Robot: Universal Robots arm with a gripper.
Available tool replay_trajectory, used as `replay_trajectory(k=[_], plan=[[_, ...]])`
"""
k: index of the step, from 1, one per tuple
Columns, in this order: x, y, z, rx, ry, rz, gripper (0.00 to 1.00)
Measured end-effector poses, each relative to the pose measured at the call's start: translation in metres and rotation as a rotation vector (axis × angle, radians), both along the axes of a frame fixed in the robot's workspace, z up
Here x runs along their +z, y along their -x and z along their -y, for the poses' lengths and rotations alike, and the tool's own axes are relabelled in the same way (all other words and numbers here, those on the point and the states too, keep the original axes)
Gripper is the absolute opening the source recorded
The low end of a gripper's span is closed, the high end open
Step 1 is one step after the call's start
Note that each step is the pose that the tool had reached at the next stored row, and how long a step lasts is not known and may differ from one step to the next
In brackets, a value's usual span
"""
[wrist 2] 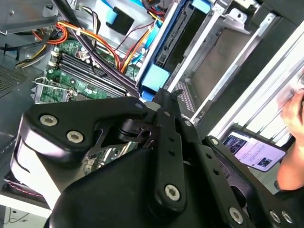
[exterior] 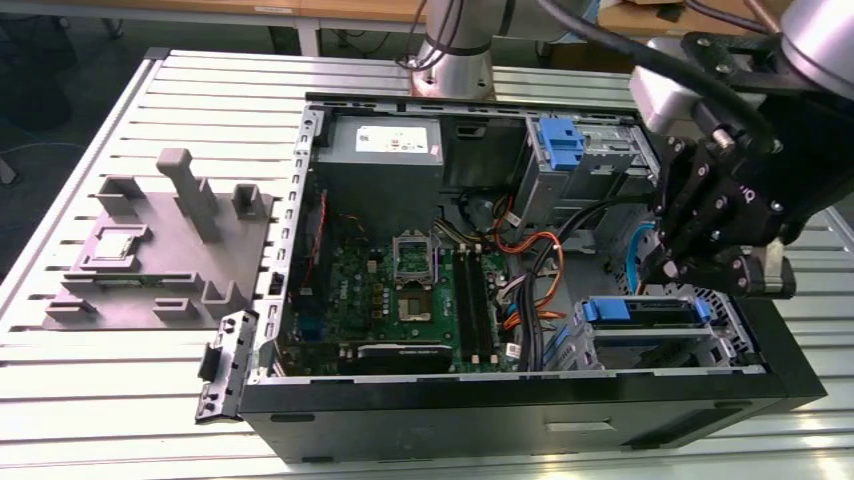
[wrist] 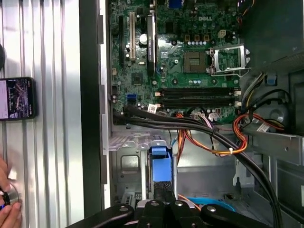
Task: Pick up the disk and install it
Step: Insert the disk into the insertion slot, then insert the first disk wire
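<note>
The disk sits in the drive cage at the near corner of the open computer case, on the exterior view's right. Its blue bracket rail faces up and its label is hidden. In the first wrist view the disk shows edge-on as a blue strip. My gripper hangs just above it, shut, with nothing visible between the fingers. The gripper points at the disk's blue rail, and in the second wrist view the gripper ends beside the blue rail.
A motherboard with orange and black cables fills the case floor. A grey power-supply box and a second blue bracket sit at the far wall. A grey fixture lies on the table. A phone and a person's hand are beside the case.
</note>
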State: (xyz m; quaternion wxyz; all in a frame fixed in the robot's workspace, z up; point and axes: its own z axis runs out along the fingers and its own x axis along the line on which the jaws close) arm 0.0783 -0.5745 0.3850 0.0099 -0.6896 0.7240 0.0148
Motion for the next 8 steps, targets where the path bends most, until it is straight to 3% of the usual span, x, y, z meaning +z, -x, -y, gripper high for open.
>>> replay_trajectory(k=[4,8], plan=[[-0.0064,0.0001,-0.0001,0.0,-0.0009,0.0,0.1],[-0.0073,0.0001,-0.0001,0.0,-0.001,0.0,0.1]])
